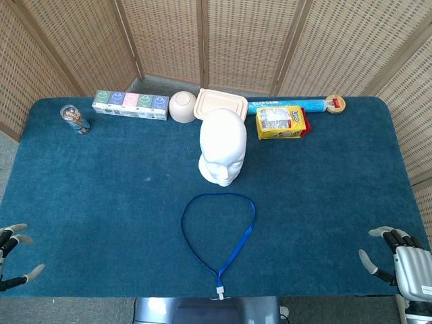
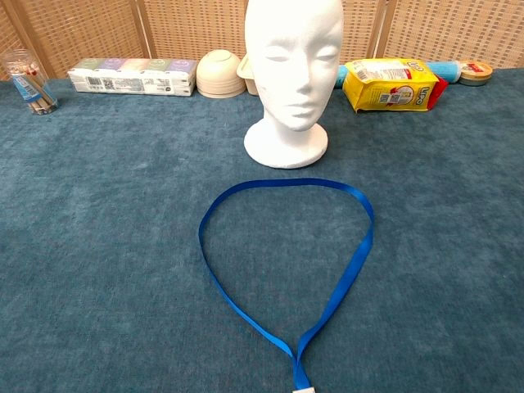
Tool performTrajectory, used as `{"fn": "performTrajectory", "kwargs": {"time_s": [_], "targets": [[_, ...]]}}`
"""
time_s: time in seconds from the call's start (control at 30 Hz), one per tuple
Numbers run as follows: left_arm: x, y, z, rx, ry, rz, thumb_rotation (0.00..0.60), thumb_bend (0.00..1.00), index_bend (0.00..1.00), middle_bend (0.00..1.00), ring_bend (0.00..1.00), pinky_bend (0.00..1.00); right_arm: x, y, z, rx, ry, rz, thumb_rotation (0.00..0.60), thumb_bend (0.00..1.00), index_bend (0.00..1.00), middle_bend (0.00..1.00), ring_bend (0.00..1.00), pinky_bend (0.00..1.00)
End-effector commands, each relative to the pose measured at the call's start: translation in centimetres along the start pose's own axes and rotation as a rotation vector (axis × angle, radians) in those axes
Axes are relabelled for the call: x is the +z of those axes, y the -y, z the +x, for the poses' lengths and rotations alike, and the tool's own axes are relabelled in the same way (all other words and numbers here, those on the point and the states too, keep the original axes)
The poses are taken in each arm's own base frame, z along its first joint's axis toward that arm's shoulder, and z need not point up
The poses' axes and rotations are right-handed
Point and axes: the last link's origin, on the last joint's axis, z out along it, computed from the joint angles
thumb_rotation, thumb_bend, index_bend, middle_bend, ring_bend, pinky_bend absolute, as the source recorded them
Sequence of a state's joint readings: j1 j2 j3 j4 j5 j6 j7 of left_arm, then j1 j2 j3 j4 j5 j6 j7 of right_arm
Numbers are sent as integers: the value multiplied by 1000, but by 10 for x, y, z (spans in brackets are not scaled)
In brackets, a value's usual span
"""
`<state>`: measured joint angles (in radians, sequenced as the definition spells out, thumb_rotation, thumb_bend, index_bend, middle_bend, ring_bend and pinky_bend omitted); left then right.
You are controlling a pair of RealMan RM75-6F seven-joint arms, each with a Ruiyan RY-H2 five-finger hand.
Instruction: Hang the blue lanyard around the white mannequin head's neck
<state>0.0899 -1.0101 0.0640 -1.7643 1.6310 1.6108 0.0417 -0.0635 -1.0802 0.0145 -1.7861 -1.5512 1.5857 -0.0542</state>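
1. You have one white mannequin head standing upright on its round base, roughly mid-table on the blue cloth table. Every position below is given relative to this head.
2. You have one blue lanyard. It lies flat on the cloth just in front of the head, spread as an open teardrop loop. The wide end of the loop is nearest the head's base but not touching it; the two straps meet at a white clip at the table's near edge.
3. Nothing rests on the lanyard or between it and the head.
4. Your left hand sits far to the left of the head, at the near table corner. Its fingers are spread apart and it holds nothing.
5. Your right hand sits far to the right of the head, at the opposite near corner. Its fingers are likewise spread, holding nothing. Both hands are well apart from the lanyard.
6. Behind the head, along the far edge, count one of each:
   - a cream bowl, upside down, behind-left;
   - a lidded food container, directly behind;
   - a long multi-colour box, further left;
   - a clear cup with contents, furthest left;
   - a yellow packet, behind-right;
   - a light blue roll, behind the packet;
   - a tape roll, furthest right.
7. A woven folding screen stands behind the table.
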Motion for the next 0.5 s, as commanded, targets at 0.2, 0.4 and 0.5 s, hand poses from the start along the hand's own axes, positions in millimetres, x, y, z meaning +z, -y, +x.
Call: {"fn": "performTrajectory", "kwargs": {"time_s": [0.2, 0.4, 0.5], "targets": [[3, -1, -6, 0, 29, -4, 478, 103, 417, 264, 237, 94, 1, 1, -4, 14, 21, -3, 72, 346, 350, 338, 301, 290], [6, -2, -4, -1, 20, -7, 477, 103, 417, 264, 238, 94, 4, 8, -5, 43, 23, 31, 74, 346, 350, 345, 315, 309], [7, 0, 0, 3, 7, -7, 479, 103, 417, 264, 238, 95, 8, 14, -5, 65, 22, 59, 72, 346, 346, 347, 319, 321]]}}
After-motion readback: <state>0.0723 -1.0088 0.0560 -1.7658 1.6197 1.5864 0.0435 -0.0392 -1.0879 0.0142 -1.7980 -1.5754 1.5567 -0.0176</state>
